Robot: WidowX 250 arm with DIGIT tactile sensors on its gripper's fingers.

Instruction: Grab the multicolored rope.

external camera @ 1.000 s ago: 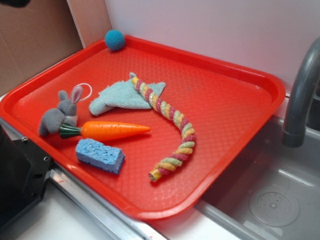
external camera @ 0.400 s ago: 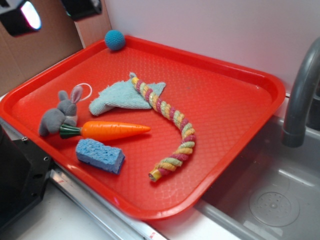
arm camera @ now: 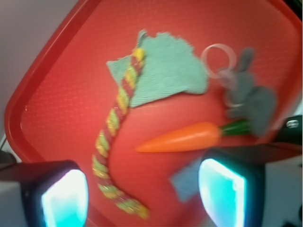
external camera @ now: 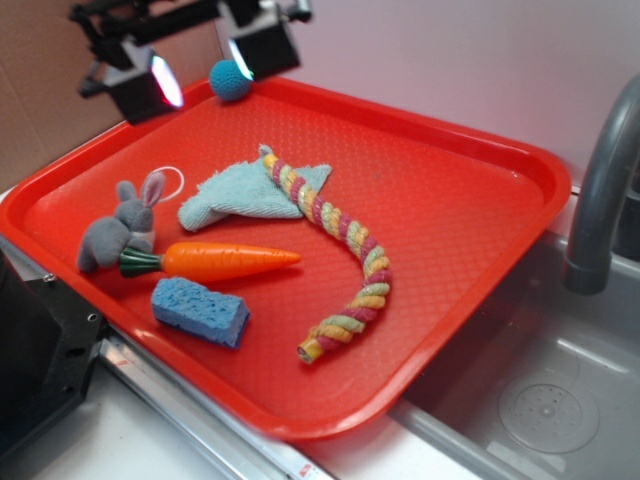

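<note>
No writing is readable in either view. In the exterior view, the multicolored rope (external camera: 335, 236), twisted pink, yellow and pale green, curves across the middle of the red tray (external camera: 450, 200), its upper end lying on the light blue cloth (external camera: 235, 192). The gripper (external camera: 200, 70) hangs at upper left, jaws apart and empty. A grey faucet (external camera: 600, 190) stands at right.

In the blurred wrist view, the rope (arm camera: 116, 127) runs down left of centre, beside the orange carrot (arm camera: 182, 138).
</note>
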